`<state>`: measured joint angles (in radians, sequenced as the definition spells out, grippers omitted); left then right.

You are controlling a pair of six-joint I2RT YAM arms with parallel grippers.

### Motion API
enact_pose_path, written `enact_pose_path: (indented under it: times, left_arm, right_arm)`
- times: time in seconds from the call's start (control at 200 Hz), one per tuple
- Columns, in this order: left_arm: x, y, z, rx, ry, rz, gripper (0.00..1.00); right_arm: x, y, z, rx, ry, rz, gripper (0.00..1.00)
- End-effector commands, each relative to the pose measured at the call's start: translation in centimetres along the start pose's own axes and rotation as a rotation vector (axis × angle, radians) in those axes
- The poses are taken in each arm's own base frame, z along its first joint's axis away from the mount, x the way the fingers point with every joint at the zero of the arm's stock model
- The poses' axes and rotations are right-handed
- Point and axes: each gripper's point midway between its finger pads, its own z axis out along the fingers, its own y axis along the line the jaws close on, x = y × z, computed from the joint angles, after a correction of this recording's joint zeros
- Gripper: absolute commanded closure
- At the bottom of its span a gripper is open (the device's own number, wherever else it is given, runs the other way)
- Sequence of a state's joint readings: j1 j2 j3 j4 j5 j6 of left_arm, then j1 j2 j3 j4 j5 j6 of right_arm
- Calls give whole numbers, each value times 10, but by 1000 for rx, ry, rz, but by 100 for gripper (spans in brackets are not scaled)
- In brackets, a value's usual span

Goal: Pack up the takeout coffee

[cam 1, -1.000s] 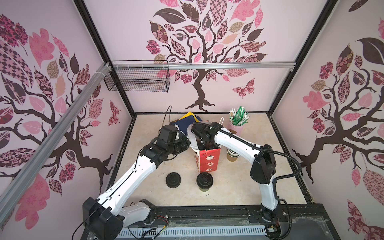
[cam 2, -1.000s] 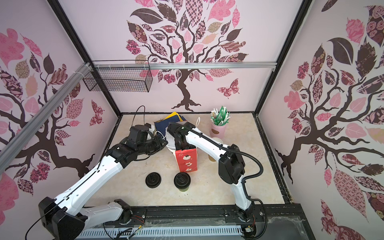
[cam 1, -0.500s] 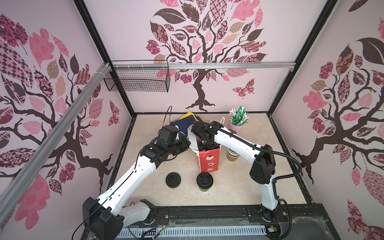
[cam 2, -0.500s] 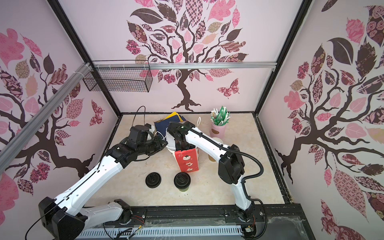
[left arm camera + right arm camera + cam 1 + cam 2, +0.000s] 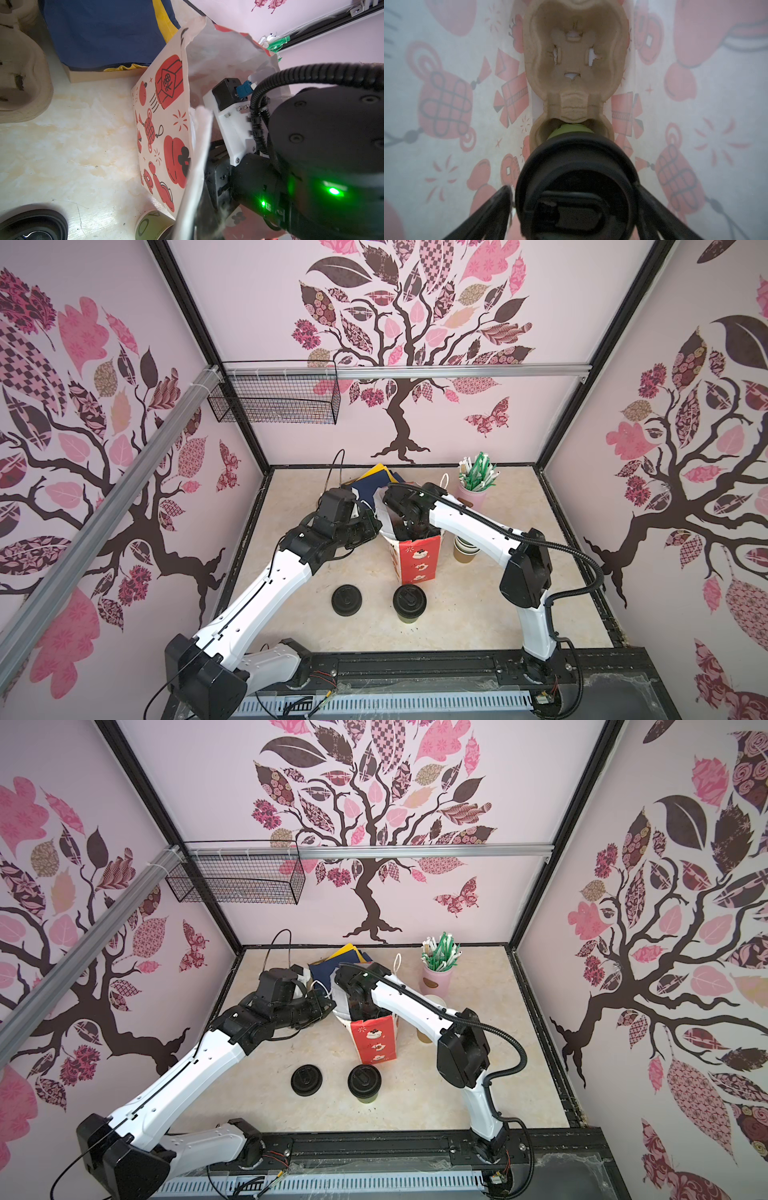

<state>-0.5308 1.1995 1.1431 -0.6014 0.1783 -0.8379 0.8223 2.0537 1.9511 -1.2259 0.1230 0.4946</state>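
Loose flat black lid (image 5: 347, 600), nested lidless cups (image 5: 464, 549) near pink straw-filled cup (image 5: 473, 497), wire basket (image 5: 274, 402).

Top views overlook the whole table (image 5: 457, 614); wrist cameras hug the bag (image 5: 166, 124).

Red-and-white printed bag (image 5: 417, 558), black-lidded green cup (image 5: 409, 605), tan tray (image 5: 542, 62)

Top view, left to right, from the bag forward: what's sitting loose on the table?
Loose flat black plastic lid → greenish-brown paper cup with black sip lid → stack of lidless brown paper cups.
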Motion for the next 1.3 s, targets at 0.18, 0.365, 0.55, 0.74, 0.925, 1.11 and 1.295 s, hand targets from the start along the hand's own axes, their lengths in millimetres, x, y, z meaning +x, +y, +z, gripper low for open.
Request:
enact_pose_path:
  times: [0.18, 0.365, 0.55, 0.74, 0.925, 1.11, 1.295]
  left_arm:
    - [-10, -13, -7, 17, -14, 35, 100]
    - [-9, -17, -7, 27, -4, 45, 100]
    - [-11, -19, -8, 25, -4, 60, 100]
    - [-11, -18, -8, 22, -3, 60, 100]
    - [-9, -15, -7, 10, 1, 60, 100]
    - [-8, -14, -6, 6, 7, 60, 100]
    - [-4, -12, -3, 5, 26, 62, 100]
  right_arm:
    - [-3, -7, -26, -11, -74, 9, 7]
    - [-5, -8, -26, 1, -84, -5, 12]
    - [-7, -5, -31, -7, -101, -17, 11]
    - [-8, -7, -36, 3, -113, -17, 7]
    - [-6, -6, -43, -20, -120, -10, 3]
    - [-7, -7, -51, -27, -134, -10, 0]
    - [-11, -11, -56, -8, -159, -6, 0]
